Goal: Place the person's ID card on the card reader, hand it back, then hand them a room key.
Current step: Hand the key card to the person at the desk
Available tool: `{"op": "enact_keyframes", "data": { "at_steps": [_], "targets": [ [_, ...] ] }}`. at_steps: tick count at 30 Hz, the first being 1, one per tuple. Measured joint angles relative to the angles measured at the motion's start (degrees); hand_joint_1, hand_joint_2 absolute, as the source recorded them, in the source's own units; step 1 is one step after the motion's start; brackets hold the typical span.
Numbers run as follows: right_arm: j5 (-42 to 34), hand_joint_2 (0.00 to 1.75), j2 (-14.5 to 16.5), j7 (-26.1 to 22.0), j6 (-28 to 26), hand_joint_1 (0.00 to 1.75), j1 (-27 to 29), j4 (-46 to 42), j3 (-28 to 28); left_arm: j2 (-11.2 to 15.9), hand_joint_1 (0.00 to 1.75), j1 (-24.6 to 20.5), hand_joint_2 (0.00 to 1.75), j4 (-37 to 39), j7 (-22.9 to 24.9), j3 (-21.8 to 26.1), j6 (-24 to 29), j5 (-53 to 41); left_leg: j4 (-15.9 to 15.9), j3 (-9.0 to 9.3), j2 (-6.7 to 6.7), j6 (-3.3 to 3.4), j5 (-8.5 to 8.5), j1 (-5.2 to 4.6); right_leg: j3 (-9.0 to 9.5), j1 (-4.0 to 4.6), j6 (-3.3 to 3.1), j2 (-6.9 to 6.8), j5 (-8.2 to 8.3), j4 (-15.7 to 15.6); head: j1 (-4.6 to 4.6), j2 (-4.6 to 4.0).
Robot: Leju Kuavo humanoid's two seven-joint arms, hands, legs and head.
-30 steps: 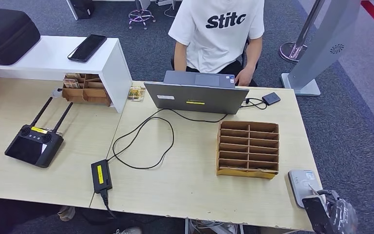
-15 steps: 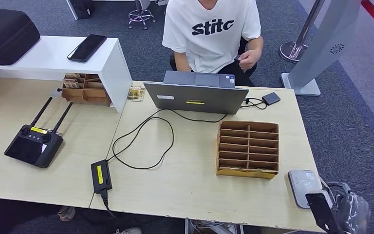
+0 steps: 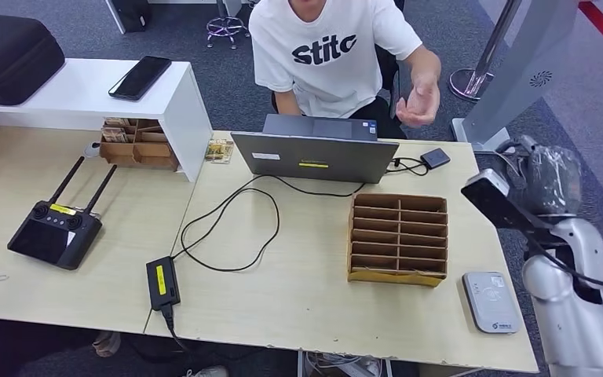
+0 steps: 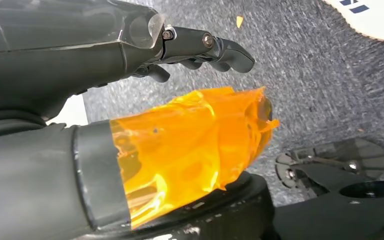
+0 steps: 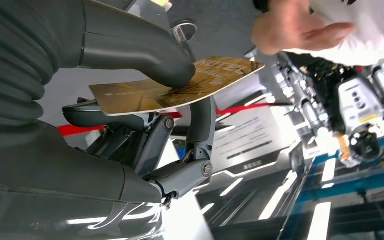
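Right hand (image 3: 548, 179) has been raised from over the card reader at the table's near right corner to beside the table's far right edge, a gold card (image 5: 180, 87) pinched under its thumb. Card reader (image 3: 492, 301) has been left uncovered. The person's hand (image 3: 418, 100) has been lifted from his lap, held open toward the raised hand.

One laptop (image 3: 314, 153), one cardboard organizer (image 3: 398, 239) with two columns of slots, one card reader (image 3: 491, 301), one power brick (image 3: 162, 283), one remote controller (image 3: 55, 232) with two antennas, one phone (image 3: 140, 76), one small black box (image 3: 435, 158) and one person (image 3: 338, 55). One card (image 5: 180, 85) sits in one robot hand (image 5: 135, 100). The small box (image 3: 132, 143) under the shelf holds several items, perhaps cards, too blurred to count.
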Motion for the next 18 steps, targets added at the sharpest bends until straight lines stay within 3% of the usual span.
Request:
{"op": "enact_keyframes", "data": {
  "at_steps": [6,12,14,16,18],
  "targets": [
    [3.48,1.75,1.55,5.19,5.97,1.72,-22.29,19.9,11.83,0.26,0.0,-1.13,0.0,0.0,1.33,-0.02,-0.74,-3.97,0.0,-0.05,-0.14,-0.06,0.11,0.02,-0.11,0.0,-0.01,-0.1,0.06,0.06,-0.02,0.0],
    [6.22,1.75,4.85,8.89,7.82,1.55,-32.49,34.12,19.13,0.27,0.0,-2.1,0.0,0.0,2.03,-0.02,-1.26,-5.47,0.0,-0.09,-0.26,-0.07,0.11,0.04,-0.12,0.05,0.0,-0.17,0.03,0.05,-0.01,0.0],
    [5.84,1.75,5.58,8.99,7.58,1.03,-33.7,37.15,19.94,0.26,0.0,-2.17,0.0,0.0,2.23,-0.02,-1.27,-5.49,0.0,-0.12,-0.29,-0.07,0.1,0.04,-0.13,0.05,0.0,-0.2,0.02,0.03,-0.01,0.0],
    [5.5,1.75,6.0,8.84,7.3,0.29,-34.28,39.46,20.46,0.27,0.0,-2.16,0.0,0.0,2.45,-0.02,-1.31,-5.49,0.0,-0.14,-0.31,-0.06,0.1,0.04,-0.12,0.05,0.0,-0.22,0.02,0.0,-0.01,0.0],
    [5.41,1.75,6.18,8.64,7.01,0.0,-34.45,41.02,20.77,0.28,0.0,-2.1,0.0,0.0,2.55,-0.02,-1.34,-5.49,0.0,-0.16,-0.32,-0.05,0.09,0.03,-0.12,0.04,0.01,-0.22,0.02,-0.01,-0.01,0.0]
  ]
}}
